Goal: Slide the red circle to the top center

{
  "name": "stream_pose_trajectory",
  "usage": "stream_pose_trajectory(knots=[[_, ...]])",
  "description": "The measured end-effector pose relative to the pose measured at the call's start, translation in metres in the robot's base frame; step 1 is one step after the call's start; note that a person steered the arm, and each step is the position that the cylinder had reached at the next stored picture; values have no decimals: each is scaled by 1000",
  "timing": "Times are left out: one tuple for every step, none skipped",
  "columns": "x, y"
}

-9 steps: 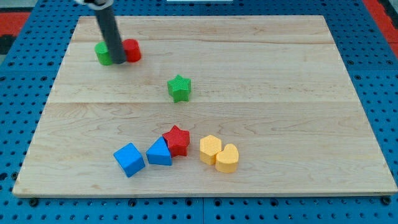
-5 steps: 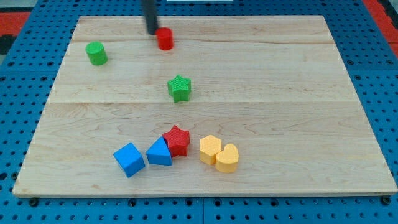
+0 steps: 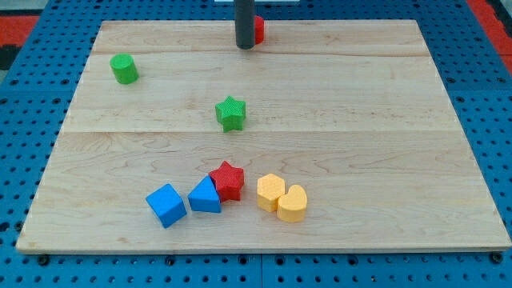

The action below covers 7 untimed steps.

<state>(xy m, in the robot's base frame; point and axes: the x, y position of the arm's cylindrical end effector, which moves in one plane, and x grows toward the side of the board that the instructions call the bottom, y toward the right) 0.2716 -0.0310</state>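
Red circle [image 3: 258, 30] and my tip [image 3: 245, 46] now farther right, top center

Pale matt wooden board [image 3: 360, 120]

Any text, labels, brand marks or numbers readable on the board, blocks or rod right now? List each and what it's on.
None: no readable text anywhere in the camera view.
The wooden board, the blue pegboard, the red circle, my tip and the other blocks, such as the green star, carry no lettering, numbers or marks.
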Motion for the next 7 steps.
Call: stream_pose_trajectory(knots=[[40, -29], [25, -81], [41, -106], [101, -133], [101, -208], [74, -229], [64, -220]])
